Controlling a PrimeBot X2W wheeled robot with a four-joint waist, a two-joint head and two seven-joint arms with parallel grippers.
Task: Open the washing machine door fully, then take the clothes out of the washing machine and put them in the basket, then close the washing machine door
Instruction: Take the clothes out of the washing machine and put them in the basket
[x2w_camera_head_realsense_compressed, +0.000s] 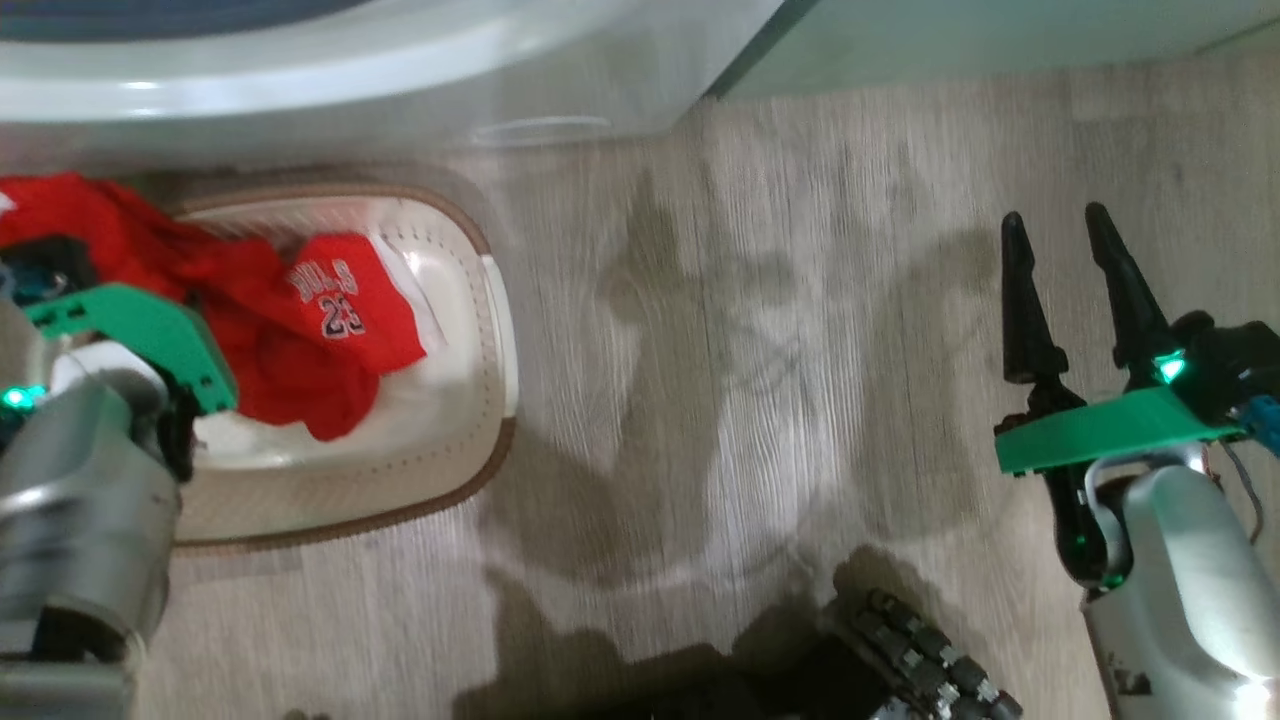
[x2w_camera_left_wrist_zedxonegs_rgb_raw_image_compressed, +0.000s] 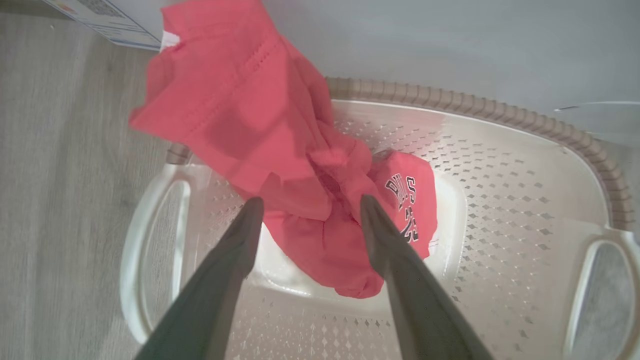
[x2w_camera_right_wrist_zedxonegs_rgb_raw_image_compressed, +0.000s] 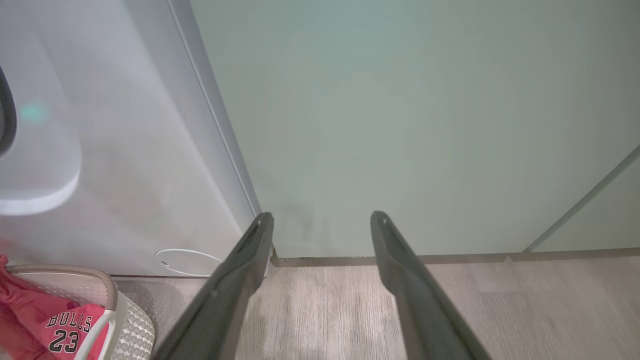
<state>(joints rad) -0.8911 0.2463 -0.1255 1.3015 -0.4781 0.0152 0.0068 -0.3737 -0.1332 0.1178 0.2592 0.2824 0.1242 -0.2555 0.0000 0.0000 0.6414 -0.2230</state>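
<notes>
Left jaws are hanging spread wide and empty over the basket; the clothes are lying loose beneath, not gripped. Right jaws are also gaping, holding nothing, at 3 o'clock in the head view over the floor, probably keeping clear. Basket is sitting at 9 o'clock, just beside the washing machine. Clothes' long axis is running 10 to 4 o'clock: upper end draping over the brown rim, printed end pointing into the basket.
</notes>
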